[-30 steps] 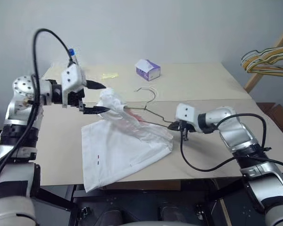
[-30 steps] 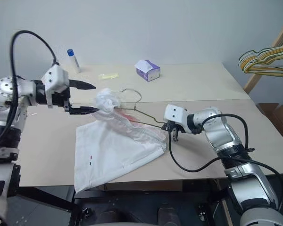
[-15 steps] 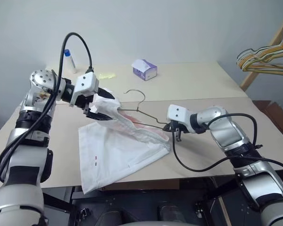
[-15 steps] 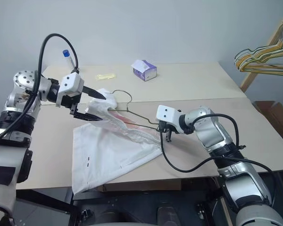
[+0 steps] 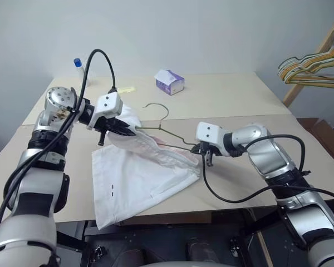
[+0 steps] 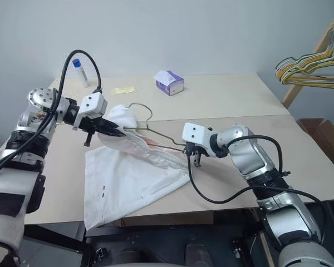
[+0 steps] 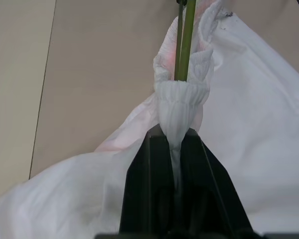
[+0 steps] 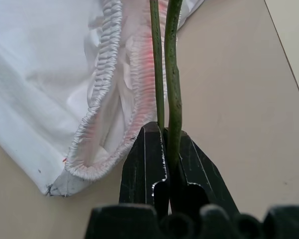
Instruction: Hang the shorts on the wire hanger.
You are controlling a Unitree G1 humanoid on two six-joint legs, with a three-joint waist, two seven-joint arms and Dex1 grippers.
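The left gripper (image 7: 175,144) had its two black fingers (image 7: 144,169) pressed together on a bunched fold of the gathered elastic waistband of the white shorts (image 5: 139,178). Just past those fingertips the ribbed cloth puckered around a thin arm of the wire hanger (image 7: 185,40), which ran on away from the gripper with pink-tinted fabric on either side of it.

The right gripper (image 8: 165,134) was clamped on the opposite end of the same hanger, its fingers (image 8: 145,164) pinching the doubled wire where two strands ran side by side. Just beside those fingers lay the open edge of the waistband, lower down and not held by them, with a corner of the shorts resting on the beige table (image 5: 239,105).

Between the two grippers the hanger was held above the table, its small hook (image 5: 158,110) pointing away from the robot, and the waistband was strung along the wire. The rest of the shorts draped from it down to the tabletop and spread toward the near edge.

Well beyond the grippers sat a purple-and-white tissue box (image 5: 170,82).
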